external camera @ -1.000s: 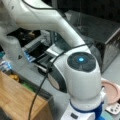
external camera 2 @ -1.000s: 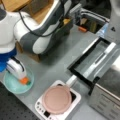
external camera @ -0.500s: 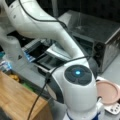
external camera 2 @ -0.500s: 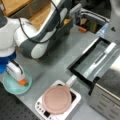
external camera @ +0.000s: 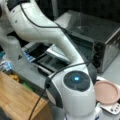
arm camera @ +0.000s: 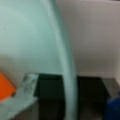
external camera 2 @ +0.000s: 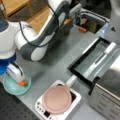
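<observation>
In a front view my gripper point(external camera 2: 20, 81) hangs at the left, just over a pale green plate point(external camera 2: 11, 88). A small orange object point(external camera 2: 23, 83) sits at its fingertips, and the fingers look shut on it. The orange object is low over the plate's right half; I cannot tell whether it touches. In the wrist view the green plate point(arm camera: 27, 37) fills the left side with its rim curving down the middle. The orange object point(arm camera: 5, 87) shows at the lower left beside one grey finger point(arm camera: 25, 96). The arm's white body hides the gripper in the remaining front view.
A pink pan point(external camera 2: 57, 99) rests on a white hotplate point(external camera 2: 75, 100) at the bottom of a front view. A silver toaster oven point(external camera 2: 107, 95) stands at the right with its door point(external camera 2: 87, 60) folded open. Wooden surfaces point(external camera 2: 37, 20) lie at the top left.
The gripper has come down toward the green plate with the orange object at its tips. The arm's upper links have shifted slightly.
</observation>
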